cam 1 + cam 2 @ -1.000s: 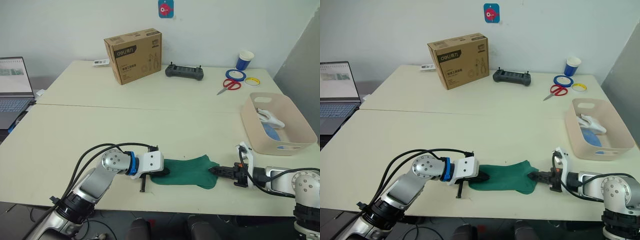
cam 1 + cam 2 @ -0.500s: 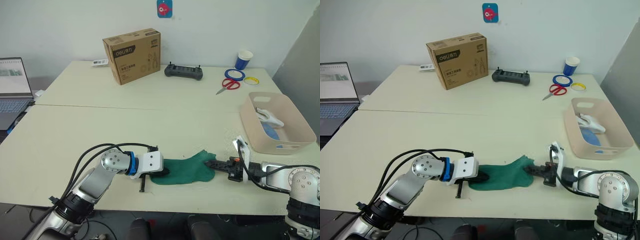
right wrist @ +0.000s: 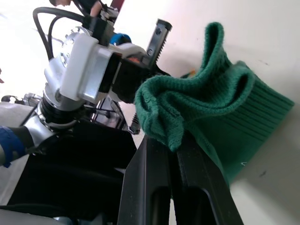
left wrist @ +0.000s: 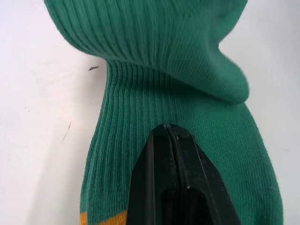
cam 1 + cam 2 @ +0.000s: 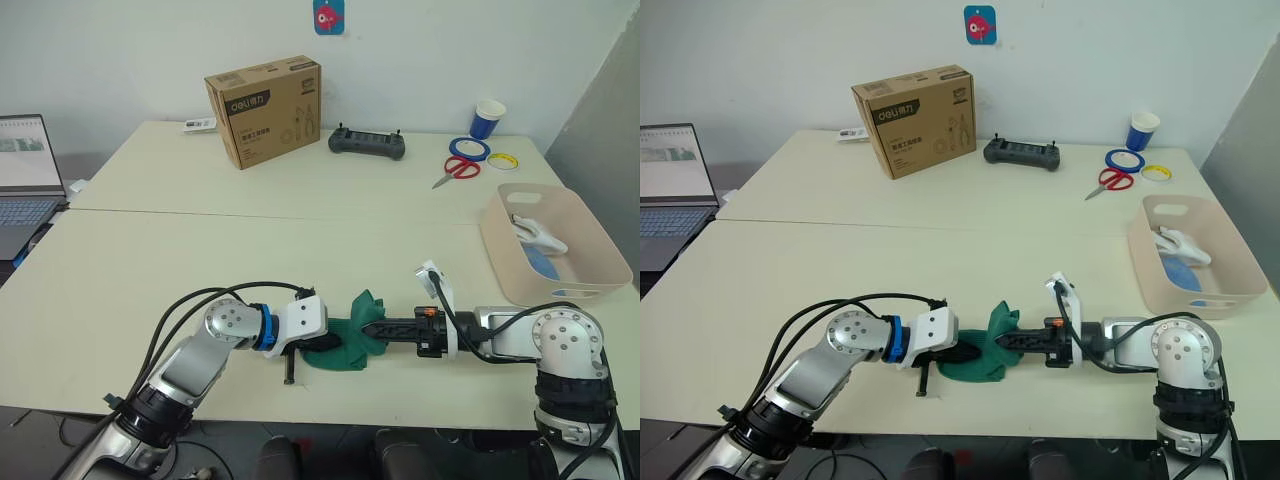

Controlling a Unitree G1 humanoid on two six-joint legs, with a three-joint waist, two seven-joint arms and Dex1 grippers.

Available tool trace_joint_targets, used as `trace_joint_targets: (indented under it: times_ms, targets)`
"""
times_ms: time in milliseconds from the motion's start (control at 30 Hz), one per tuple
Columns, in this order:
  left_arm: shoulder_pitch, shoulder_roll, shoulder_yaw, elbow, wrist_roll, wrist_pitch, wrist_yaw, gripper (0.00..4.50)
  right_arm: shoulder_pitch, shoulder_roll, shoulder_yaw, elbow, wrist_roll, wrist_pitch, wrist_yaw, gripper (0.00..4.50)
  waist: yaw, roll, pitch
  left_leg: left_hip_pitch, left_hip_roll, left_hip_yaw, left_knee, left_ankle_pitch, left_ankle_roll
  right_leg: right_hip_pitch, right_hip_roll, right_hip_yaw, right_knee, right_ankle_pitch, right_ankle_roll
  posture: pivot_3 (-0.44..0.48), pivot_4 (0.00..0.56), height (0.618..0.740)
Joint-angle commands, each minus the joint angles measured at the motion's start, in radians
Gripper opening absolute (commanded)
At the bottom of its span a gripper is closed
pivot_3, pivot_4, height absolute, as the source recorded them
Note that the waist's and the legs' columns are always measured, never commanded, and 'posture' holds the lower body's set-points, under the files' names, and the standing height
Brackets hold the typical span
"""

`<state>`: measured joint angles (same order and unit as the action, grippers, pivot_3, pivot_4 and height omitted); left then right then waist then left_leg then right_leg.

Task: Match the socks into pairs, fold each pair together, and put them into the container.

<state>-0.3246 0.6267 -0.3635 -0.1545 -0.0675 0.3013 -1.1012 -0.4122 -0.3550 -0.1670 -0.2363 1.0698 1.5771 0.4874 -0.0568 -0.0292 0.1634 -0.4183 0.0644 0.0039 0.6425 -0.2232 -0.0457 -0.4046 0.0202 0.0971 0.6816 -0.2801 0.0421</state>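
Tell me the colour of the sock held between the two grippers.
Dark green sock, ribbed knit, with an orange-yellow band at one edge; clearest in the left wrist view.

Cream table [image 5: 200,250]: bunched green socks [image 5: 352,342] between both grippers; container [image 5: 556,246] beyond right gripper [image 5: 372,329]; cardboard box [image 5: 265,108] far beyond left gripper [image 5: 325,344].

A dark green sock [image 5: 352,337] lies bunched and half-folded at the bench's near edge; the pink-beige container [image 5: 600,262] holds white and blue socks.
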Motion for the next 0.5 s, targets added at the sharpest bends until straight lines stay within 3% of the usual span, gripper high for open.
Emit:
trace_joint_targets:
  times_ms: [33, 500]
  targets:
    - [0.011, 0.017, 0.016, -0.029, 0.0, 0.009, 0.008, 0.0, -0.019, -0.035, 0.014, 0.012, -0.013, -0.038, 0.039, 0.03, 0.0, 0.0, 0.0, 0.0, 0.0, 0.0, 0.0, 0.0, 0.0, 0.0, 0.0, 0.0, 0.0, 0.0, 0.0, 0.0, 0.15, 0.74]
    - [0.02, 0.025, 0.011, -0.046, -0.001, 0.021, 0.023, 0.0, 0.04, -0.229, -0.065, 0.079, -0.035, -0.062, 0.102, 0.03, 0.0, 0.0, 0.0, 0.0, 0.0, 0.0, 0.0, 0.0, 0.0, 0.0, 0.0, 0.0, 0.0, 0.0, 0.0, 0.0, 0.15, 0.74]
